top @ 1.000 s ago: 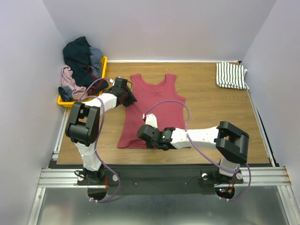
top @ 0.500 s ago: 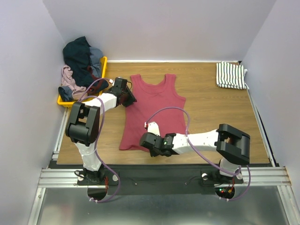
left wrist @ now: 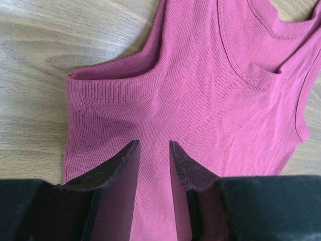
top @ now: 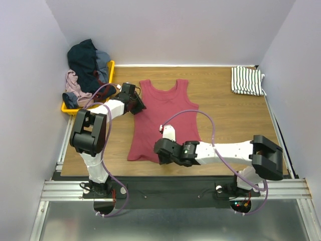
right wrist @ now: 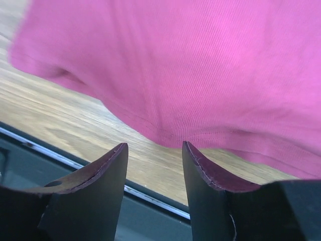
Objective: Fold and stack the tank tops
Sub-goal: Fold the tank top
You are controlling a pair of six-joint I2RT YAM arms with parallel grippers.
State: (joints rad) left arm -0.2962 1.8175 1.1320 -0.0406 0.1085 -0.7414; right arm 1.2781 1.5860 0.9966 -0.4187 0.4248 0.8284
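Note:
The dark red tank top (top: 163, 118) lies spread flat on the wooden table, straps toward the back. My left gripper (top: 138, 107) hovers over its left side below the armhole; in the left wrist view it (left wrist: 154, 145) stands open above the ribbed cloth (left wrist: 200, 90), pinching nothing. My right gripper (top: 160, 156) is at the near hem. In the right wrist view it (right wrist: 154, 146) is open, and the hem (right wrist: 200, 135) lies just beyond its tips. The striped tank top (top: 247, 80) sits folded at the back right corner.
A yellow tray (top: 111, 70) heaped with dark and pink clothes (top: 84, 63) stands at the back left. The table's near edge and a metal rail (right wrist: 150, 195) run right under my right gripper. Walls close in on three sides.
My right gripper pulled the red top's hem toward the near edge, then opened and let it go. The left gripper stayed in place.

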